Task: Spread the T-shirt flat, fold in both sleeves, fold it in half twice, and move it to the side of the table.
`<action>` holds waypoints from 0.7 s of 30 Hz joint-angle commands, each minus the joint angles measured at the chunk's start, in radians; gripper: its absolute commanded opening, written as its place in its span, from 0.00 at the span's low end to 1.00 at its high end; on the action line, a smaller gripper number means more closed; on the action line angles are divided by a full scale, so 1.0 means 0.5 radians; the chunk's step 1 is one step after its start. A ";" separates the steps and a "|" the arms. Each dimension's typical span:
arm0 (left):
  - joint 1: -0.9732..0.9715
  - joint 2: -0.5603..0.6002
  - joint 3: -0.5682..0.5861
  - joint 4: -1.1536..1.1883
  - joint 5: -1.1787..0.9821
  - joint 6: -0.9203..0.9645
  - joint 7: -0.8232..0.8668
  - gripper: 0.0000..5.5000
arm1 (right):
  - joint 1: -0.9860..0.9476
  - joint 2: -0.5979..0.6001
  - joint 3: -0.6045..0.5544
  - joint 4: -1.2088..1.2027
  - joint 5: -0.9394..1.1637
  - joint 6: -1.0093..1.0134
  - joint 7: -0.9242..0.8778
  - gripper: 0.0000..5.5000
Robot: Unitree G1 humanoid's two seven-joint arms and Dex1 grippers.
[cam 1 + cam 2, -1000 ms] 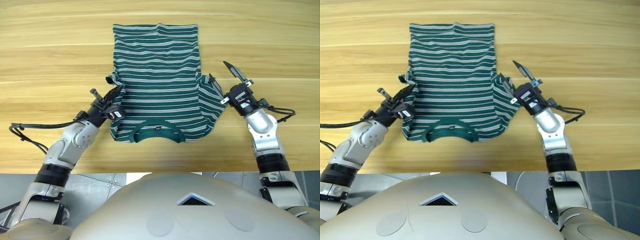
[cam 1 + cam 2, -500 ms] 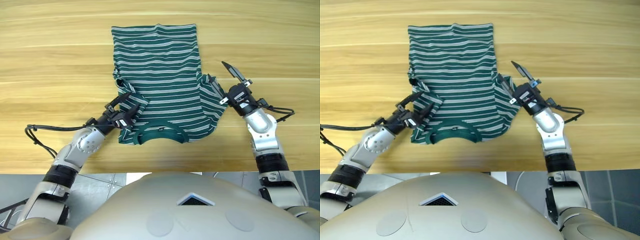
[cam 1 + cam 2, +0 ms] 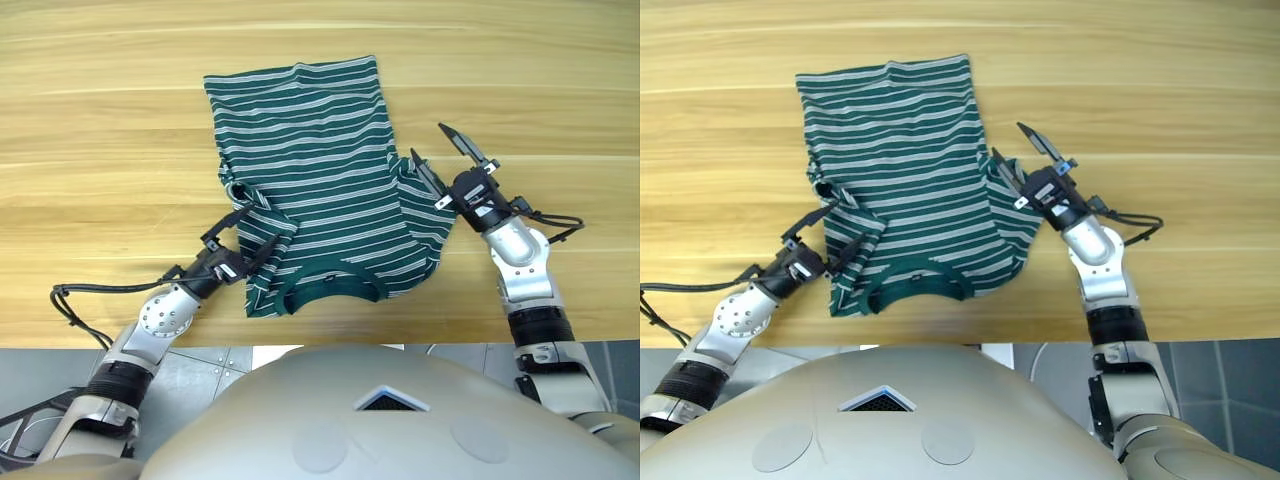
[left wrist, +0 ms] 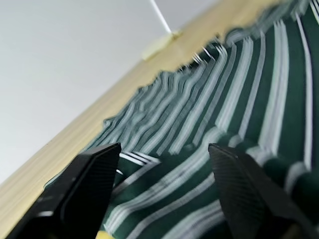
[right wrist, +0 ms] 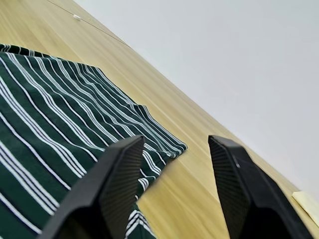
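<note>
Pale wooden table (image 3: pixel 110 120) is stretching across the head views, and I am watching the green striped T-shirt (image 3: pixel 320 150) lying on it a little askew. Its collar (image 3: pixel 330 291) is pointing toward the robot and its hem (image 3: pixel 290 75) is lying at the far side. The left gripper (image 3: pixel 257 226) is sitting low over the shirt's left shoulder, where the cloth is bunching inward. Its fingers are standing apart, with striped fabric showing between them in the left wrist view. The right gripper (image 3: pixel 428 142) is hovering at the shirt's right edge with its fingers partly open. The nearer finger is lying just beside the rumpled right sleeve (image 3: pixel 428 215), the other over bare wood.
</note>
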 commanded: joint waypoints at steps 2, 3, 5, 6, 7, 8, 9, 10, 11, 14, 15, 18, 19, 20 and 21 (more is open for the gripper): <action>0.035 -0.027 0.030 0.011 -0.190 -0.058 -0.177 0.60 | -0.020 -0.001 0.004 -0.018 0.005 0.027 0.014 0.43; 0.035 -0.043 0.051 0.037 -0.233 -0.067 -0.197 0.60 | -0.019 -0.002 0.004 -0.018 0.005 0.027 0.014 0.43; 0.035 -0.067 0.077 0.068 -0.311 -0.089 -0.248 0.60 | -0.017 -0.005 0.003 -0.019 0.007 0.027 0.015 0.43; 0.041 -0.077 0.082 0.075 -0.368 -0.101 -0.289 0.60 | -0.017 -0.007 0.003 -0.019 0.008 0.028 0.015 0.43; 0.061 -0.076 0.061 0.069 -0.414 -0.101 -0.348 0.60 | -0.016 -0.010 0.000 -0.021 0.009 0.029 0.016 0.43; 0.081 -0.080 0.040 0.071 -0.448 -0.103 -0.409 0.60 | -0.016 -0.012 -0.001 -0.023 0.009 0.030 0.016 0.43; 0.099 -0.089 0.018 0.084 -0.460 -0.097 -0.461 0.60 | -0.016 -0.014 -0.002 -0.024 0.010 0.031 0.017 0.43; 0.112 -0.099 0.004 0.101 -0.464 -0.090 -0.502 0.60 | -0.016 -0.015 -0.003 -0.025 0.010 0.031 0.018 0.43; 0.125 -0.113 -0.010 0.112 -0.480 -0.077 -0.550 0.60 | -0.017 -0.018 -0.004 -0.025 0.013 0.032 0.021 0.43; 0.130 -0.162 -0.060 0.221 -0.450 -0.035 -0.673 0.60 | -0.023 -0.023 -0.004 -0.029 0.016 0.039 0.027 0.43; 0.125 -0.173 -0.063 0.245 -0.449 -0.034 -0.704 0.60 | -0.024 -0.023 -0.003 -0.030 0.016 0.041 0.027 0.43; 0.136 -0.185 -0.078 0.254 -0.477 -0.030 -0.801 0.60 | -0.025 -0.026 -0.006 -0.030 0.016 0.048 0.029 0.43; 0.138 -0.189 -0.068 0.273 -0.473 -0.024 -0.812 0.60 | -0.024 -0.027 -0.005 -0.033 0.017 0.049 0.031 0.43; 0.134 -0.192 -0.054 0.311 -0.463 -0.017 -0.819 0.60 | -0.023 -0.027 -0.005 -0.036 0.018 0.050 0.032 0.43; 0.123 -0.189 -0.031 0.368 -0.433 -0.006 -0.808 0.60 | -0.021 -0.027 -0.005 -0.038 0.017 0.051 0.032 0.43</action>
